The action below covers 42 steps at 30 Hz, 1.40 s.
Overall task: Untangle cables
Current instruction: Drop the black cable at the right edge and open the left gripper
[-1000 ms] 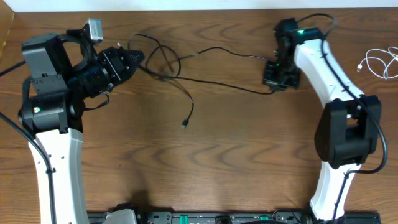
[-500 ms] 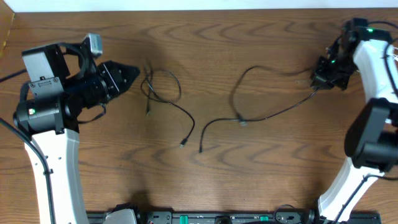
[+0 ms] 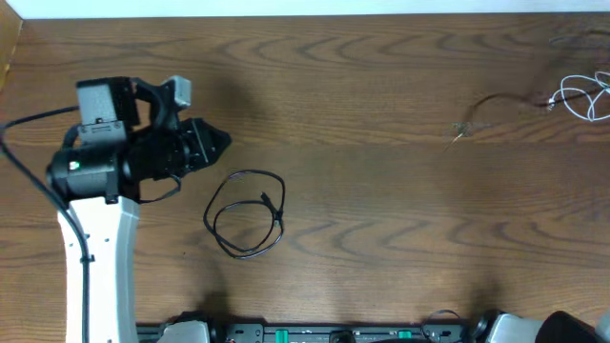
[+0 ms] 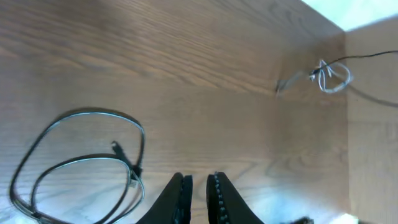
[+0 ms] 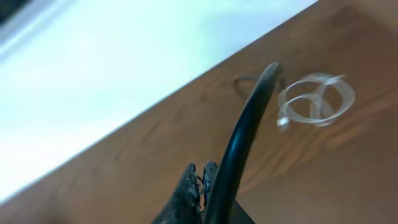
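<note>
Overhead view showed the task's cables lying in two places, well apart, on a brown wood-grain table (image 3: 381, 191). A black cable (image 3: 278, 219) lay coiled in overlapping loops just in front of the left gripper (image 3: 217, 143), touching neither it nor any other cord. A second dark cable (image 3: 496, 97), blurred, ran across the far right of the surface toward a white cable (image 3: 583, 95) coiled at the right edge. Whether those two touched could not be established. The left gripper's fingers were pressed almost together and pinched nothing, with the black coil below and to one side of them in the left wrist view. The right gripper (image 5: 202, 180) appeared only in its own wrist camera. A thick dark cord crossed its fingertips and the picture was smeared, so though it was shut, any hold could not be determined. In my judgement the main separation was largely done, and the step in hand was carrying the second dark cable clear on the right. The next move would call for setting that cable down apart from the white coil. The left fingers would then need to spread to pull the black loops open, if they are knotted. A pale wall bordered the table's far edge, and a dark equipment rail (image 3: 315, 333) ran along the near one.
</note>
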Available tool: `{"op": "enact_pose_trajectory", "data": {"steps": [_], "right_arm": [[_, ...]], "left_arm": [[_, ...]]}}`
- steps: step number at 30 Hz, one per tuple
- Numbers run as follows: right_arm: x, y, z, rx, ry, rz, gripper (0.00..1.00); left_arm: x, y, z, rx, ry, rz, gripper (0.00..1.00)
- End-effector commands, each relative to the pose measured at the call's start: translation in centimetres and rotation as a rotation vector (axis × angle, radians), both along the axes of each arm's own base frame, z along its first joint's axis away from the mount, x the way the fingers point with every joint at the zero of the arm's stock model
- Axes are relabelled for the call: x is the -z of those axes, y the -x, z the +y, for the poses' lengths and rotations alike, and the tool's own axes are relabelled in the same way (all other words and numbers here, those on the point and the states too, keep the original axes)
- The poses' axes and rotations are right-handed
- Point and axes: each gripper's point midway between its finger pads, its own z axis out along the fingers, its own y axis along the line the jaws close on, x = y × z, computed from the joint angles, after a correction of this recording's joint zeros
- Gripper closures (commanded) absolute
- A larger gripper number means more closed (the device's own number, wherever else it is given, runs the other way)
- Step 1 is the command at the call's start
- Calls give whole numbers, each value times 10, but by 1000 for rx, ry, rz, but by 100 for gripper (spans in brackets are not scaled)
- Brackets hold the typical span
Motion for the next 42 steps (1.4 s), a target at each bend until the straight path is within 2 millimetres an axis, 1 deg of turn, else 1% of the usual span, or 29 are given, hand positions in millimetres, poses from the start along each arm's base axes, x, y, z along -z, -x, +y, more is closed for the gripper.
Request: {"op": "enact_pose_trajectory", "data": {"steps": [1,2,3,5,6,7,9,12,13,14,16,17,18,19,22,24,25,27,30,31,32,34,35,37,38,39,41,42], "right_arm": [[1,27,-65,201,-9,1,99],[6,37,-87,260,-14,9,99],[7,39,-93,276,-16,11,99],[15,45,-117,328,-25,23,99],[24,45,-131,355,-37,33,99],[33,43,-142,368,-46,46,99],[64,26,-166,376,-74,82,99],[102,6,-182,372,-112,130,99],[114,2,-185,370,-125,148,96],[135,-6,-187,358,-155,181,84],[154,-12,-185,337,-191,214,62],[165,-15,-181,321,-218,234,42],[176,-18,-174,297,-255,258,27],[180,-19,-169,283,-274,269,21],[180,-23,-152,227,-303,275,14],[173,-31,-130,151,-304,270,4],[169,-33,-122,138,-290,276,1],[165,-34,-119,154,-251,286,1],[154,-35,-131,249,-183,273,1],[147,-41,-138,267,-154,236,1],[139,-48,-140,251,-143,194,1],[123,-65,-131,157,-147,99,1],[114,-68,-123,122,-199,61,1],[126,-51,-123,259,-356,110,1],[135,-39,-123,339,-432,154,1],[143,-30,-124,382,-450,194,1],[161,-4,-133,496,-405,307,1],[164,2,-135,525,-383,339,1]], "left_arm": [[5,-1,-23,90,-17,-8,86],[6,-2,-30,115,-17,-13,86],[6,-2,-33,124,-17,-15,86],[8,-4,-40,146,-17,-18,86],[9,-4,-43,158,-17,-17,86],[11,-5,-47,168,-16,-12,86],[16,-6,-52,185,-16,2,86],[19,-7,-52,186,-16,12,86],[19,-7,-52,186,-16,13,86],[19,-8,-52,186,-16,13,86],[19,-9,-53,186,-16,8,85],[18,-10,-53,186,-16,5,86],[18,-10,-53,186,-16,1,86],[17,-11,-53,186,-16,-3,86],[16,-13,-53,185,-18,-16,85],[18,-19,-47,162,-55,-30,85],[20,-21,-42,143,-80,-33,85],[22,-25,-35,119,-118,-37,84],[24,-27,-30,102,-145,-36,83],[25,-27,-29,99,-151,-36,83],[24,-27,-29,99,-151,-37,83],[25,-27,-29,99,-150,-36,83],[25,-27,-29,98,-150,-36,83],[25,-27,-29,99,-150,-34,83],[25,-26,-29,99,-150,-32,83],[26,-26,-29,99,-150,-28,83],[26,-24,-29,100,-151,-21,83],[26,-24,-29,100,-151,-21,83]]}}
